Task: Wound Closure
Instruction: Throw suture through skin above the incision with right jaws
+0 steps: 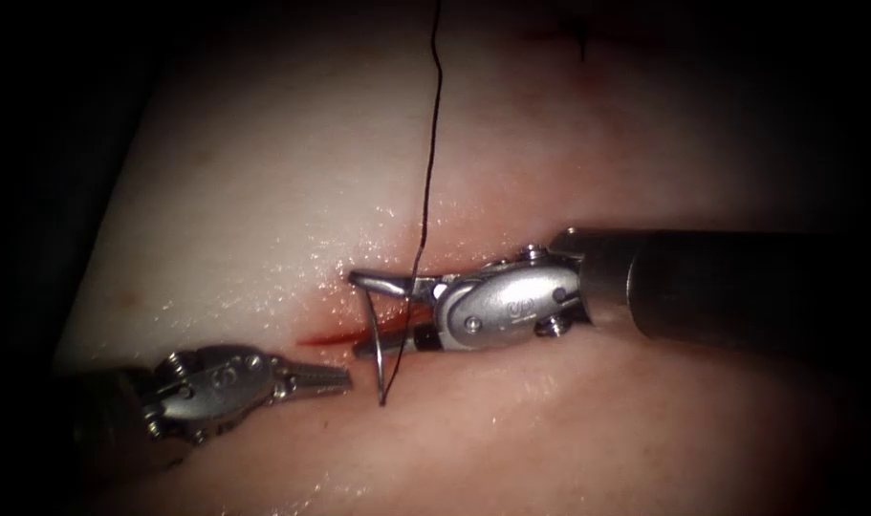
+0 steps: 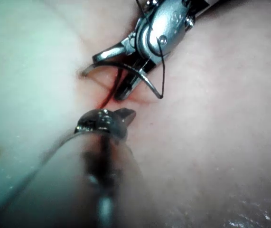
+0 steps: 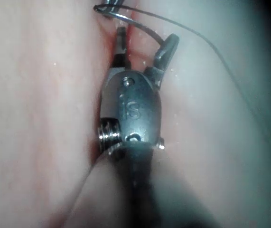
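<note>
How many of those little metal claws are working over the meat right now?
2. The left arm's silver metal claw sits shut, holding nothing, left of the red cut. The right arm's silver claw is open at the cut, beside the thin curved steel needle and dark thread.

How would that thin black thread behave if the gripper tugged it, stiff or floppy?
Probably floppy: the thread runs in loose waves over the tissue. Likely light, being hair-thin. Perhaps slippery, since the tissue glistens wet.

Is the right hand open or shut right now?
Open. The right hand has its two jaws spread wide over the cut, with the needle standing between them; neither jaw visibly clamps it.
</note>
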### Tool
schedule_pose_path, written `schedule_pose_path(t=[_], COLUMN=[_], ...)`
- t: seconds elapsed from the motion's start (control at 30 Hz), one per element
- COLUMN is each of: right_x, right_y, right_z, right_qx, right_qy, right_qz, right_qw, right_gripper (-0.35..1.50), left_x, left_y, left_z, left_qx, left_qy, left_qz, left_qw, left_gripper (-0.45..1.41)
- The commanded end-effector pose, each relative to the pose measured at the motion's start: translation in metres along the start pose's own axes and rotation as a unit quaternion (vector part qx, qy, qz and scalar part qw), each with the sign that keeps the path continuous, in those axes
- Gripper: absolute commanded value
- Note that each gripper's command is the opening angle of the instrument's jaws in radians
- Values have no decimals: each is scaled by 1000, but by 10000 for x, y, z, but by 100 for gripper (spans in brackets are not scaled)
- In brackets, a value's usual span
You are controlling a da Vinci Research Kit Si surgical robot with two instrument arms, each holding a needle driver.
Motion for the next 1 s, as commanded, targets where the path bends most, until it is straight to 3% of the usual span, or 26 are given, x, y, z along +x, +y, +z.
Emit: schedule_pose_path(t=[0.03, 0.27, 0.57, 0.87, 0.93, 0.97, 1.0], right_x=[-6, -2, 24, 21, 19, 18, 18], right_y=[3, 4, 24, 27, 29, 29, 30], right_z=[9, 9, 11, 21, 19, 17, 16], right_qx=[-1, -6, -10, -10, -10, -3, 4], right_qy=[0, 4, 17, 18, 19, 28, 35], right_qz=[0, -33, -49, -55, -55, -55, -55], right_qw=[1000, 999, 999, 998, 998, 998, 998], right_gripper=[115, 91, 93, 93, 57, 2, -35], left_x=[-1, -1, -1, -1, -2, -2, -2], left_y=[-2, -2, 0, 4, 5, 5, 5], left_z=[8, 8, 7, 6, 6, 5, 5], left_qx=[-1, -1, 0, 3, 2, 2, 2], left_qy=[0, 0, 0, 0, 0, 0, 0], left_qz=[1, 1, 0, 0, -1, -1, -1], left_qw=[1000, 1000, 1000, 1000, 1000, 1000, 1000], left_gripper=[-45, -45, -45, -43, -43, -43, -43])
